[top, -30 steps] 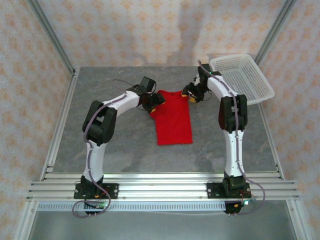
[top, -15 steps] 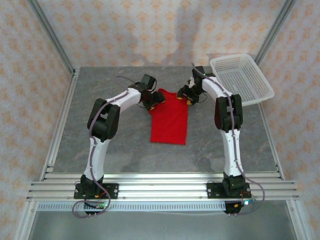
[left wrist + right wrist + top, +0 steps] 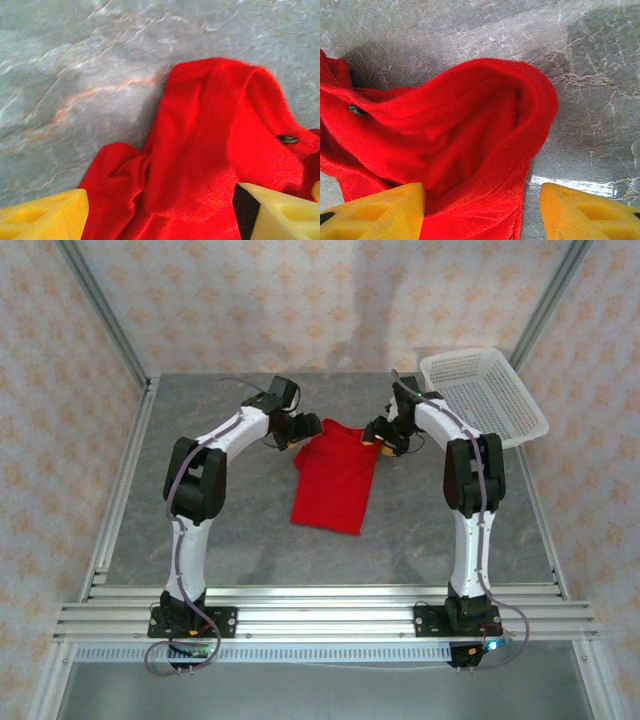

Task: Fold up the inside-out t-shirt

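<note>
The inside-out t-shirt (image 3: pixel 335 478) is a bright red, narrow folded strip lying slanted on the grey table (image 3: pixel 220 530). Its far end is bunched between the two grippers. My left gripper (image 3: pixel 303 428) sits at the far left corner, and in the left wrist view (image 3: pixel 160 214) its yellow fingers (image 3: pixel 42 217) stand wide apart with rumpled red cloth (image 3: pixel 200 150) lying loose between them. At the far right corner is my right gripper (image 3: pixel 379 432). The right wrist view (image 3: pixel 482 210) shows its fingers (image 3: pixel 585 212) spread over a red fold (image 3: pixel 470 130), one pad off the cloth over bare table.
A white mesh basket (image 3: pixel 485 395) stands at the back right corner, just behind the right arm. The marbled grey tabletop is bordered by aluminium rails (image 3: pixel 320 615) at the near edge and patterned walls behind.
Both grippers' jaws have widened. The left gripper has drawn back toward the far left. The shirt's near end has swung left, so it lies more slanted.
</note>
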Action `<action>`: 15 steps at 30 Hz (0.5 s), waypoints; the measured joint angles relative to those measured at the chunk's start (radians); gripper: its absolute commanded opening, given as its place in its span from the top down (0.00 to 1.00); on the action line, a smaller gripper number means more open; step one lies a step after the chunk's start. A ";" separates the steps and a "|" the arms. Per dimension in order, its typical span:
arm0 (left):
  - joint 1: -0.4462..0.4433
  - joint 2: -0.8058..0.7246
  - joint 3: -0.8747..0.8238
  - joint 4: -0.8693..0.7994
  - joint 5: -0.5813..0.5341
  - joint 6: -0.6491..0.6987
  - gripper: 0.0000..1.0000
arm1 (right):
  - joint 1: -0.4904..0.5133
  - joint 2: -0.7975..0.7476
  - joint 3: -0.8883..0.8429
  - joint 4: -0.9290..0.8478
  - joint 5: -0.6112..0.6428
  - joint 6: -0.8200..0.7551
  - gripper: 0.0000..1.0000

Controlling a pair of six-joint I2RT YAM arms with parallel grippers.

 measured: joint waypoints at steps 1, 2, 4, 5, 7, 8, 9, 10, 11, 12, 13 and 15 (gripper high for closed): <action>0.000 0.018 0.028 0.003 0.008 0.004 0.24 | 0.000 -0.001 -0.013 0.012 0.000 0.005 0.39; 0.000 0.037 0.053 0.003 0.019 0.009 0.24 | 0.000 -0.001 -0.025 0.022 0.000 0.012 0.39; 0.000 0.084 0.107 0.010 0.042 0.011 0.26 | 0.001 -0.001 -0.043 0.037 -0.001 0.025 0.39; 0.000 0.104 0.125 0.010 0.052 0.012 0.27 | 0.002 0.000 -0.043 0.042 -0.003 0.031 0.40; -0.002 0.153 0.165 0.006 0.065 0.012 0.30 | 0.003 0.007 -0.037 0.055 -0.012 0.042 0.40; -0.004 0.169 0.176 0.004 0.067 0.013 0.31 | 0.005 0.013 -0.030 0.058 -0.015 0.045 0.41; -0.006 0.188 0.185 -0.002 0.069 0.013 0.33 | 0.007 0.027 -0.016 0.059 -0.019 0.049 0.43; -0.006 0.200 0.188 -0.008 0.069 0.014 0.34 | 0.010 0.042 -0.001 0.062 -0.024 0.053 0.44; -0.009 0.207 0.188 -0.010 0.064 0.014 0.36 | 0.014 0.057 0.013 0.066 -0.029 0.058 0.45; -0.006 0.206 0.189 -0.010 0.070 0.013 0.37 | 0.018 0.072 0.027 0.069 -0.036 0.065 0.47; -0.005 0.205 0.189 -0.008 0.075 0.011 0.39 | 0.023 0.086 0.040 0.072 -0.045 0.069 0.48; -0.006 0.205 0.179 -0.003 0.078 0.009 0.43 | 0.031 0.101 0.062 0.073 -0.058 0.077 0.51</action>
